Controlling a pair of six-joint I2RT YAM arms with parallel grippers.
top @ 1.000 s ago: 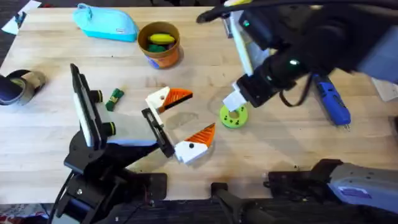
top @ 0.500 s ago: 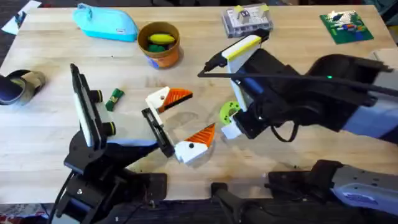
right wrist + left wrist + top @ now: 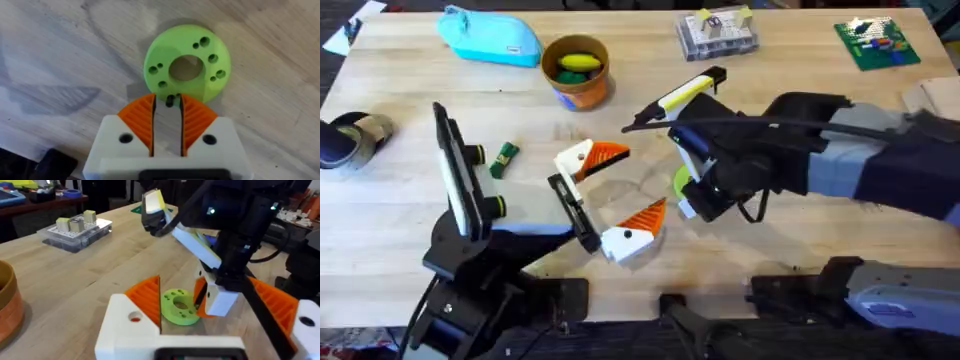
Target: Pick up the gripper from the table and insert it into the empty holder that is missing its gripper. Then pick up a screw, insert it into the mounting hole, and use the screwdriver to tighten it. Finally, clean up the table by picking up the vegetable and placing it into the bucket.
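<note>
Here the right gripper (image 3: 167, 116) has nothing between its ribbed orange pads, beside the holed green disc (image 3: 187, 63).

right arm: reaches across centre, gripper (image 3: 167, 107) pointing down, jaws nearly closed | left arm: low, folded at its base

Bright-green holed disc (image 3: 187, 62); orange ribbed pads (image 3: 196, 120); orange bucket (image 3: 576, 72)
</note>
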